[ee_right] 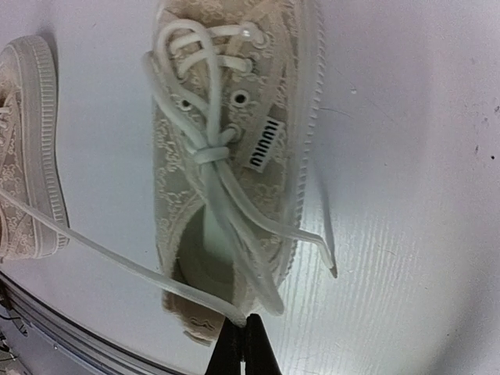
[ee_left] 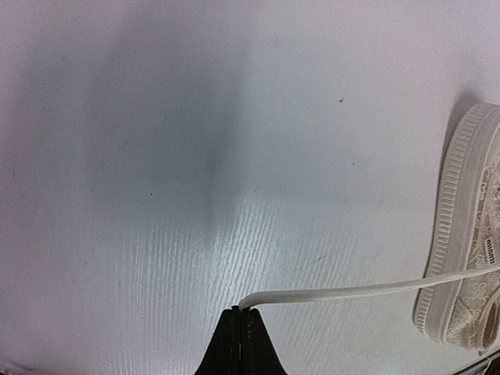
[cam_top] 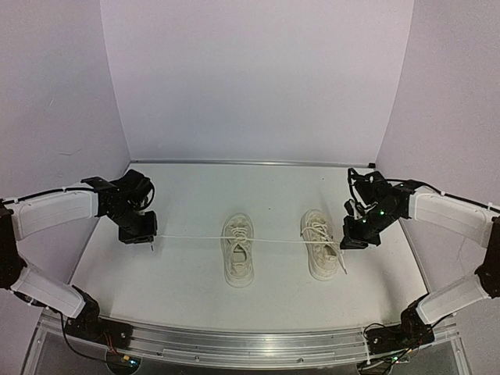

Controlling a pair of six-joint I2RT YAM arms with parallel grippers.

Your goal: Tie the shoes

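Two cream-white sneakers lie side by side mid-table, the left shoe (cam_top: pixel 237 250) and the right shoe (cam_top: pixel 320 244). A thin white lace (cam_top: pixel 273 239) from the left shoe runs taut between both grippers. My left gripper (cam_top: pixel 148 237) is shut on its left end, well left of the shoe; the left wrist view shows the lace (ee_left: pixel 351 291) pinched at the closed tips (ee_left: pixel 242 310). My right gripper (cam_top: pixel 348 242) is shut on the other end, at the right shoe's outer side. In the right wrist view that lace (ee_right: pixel 117 258) passes over the right shoe (ee_right: pixel 234 117), whose own laces hold a knot (ee_right: pixel 209 150).
The white table (cam_top: pixel 187 195) is enclosed by pale walls behind and at both sides. A metal rail (cam_top: pixel 250 344) with the arm bases runs along the near edge. The left shoe's sole shows in the left wrist view (ee_left: pixel 461 234) and in the right wrist view (ee_right: pixel 31 148).
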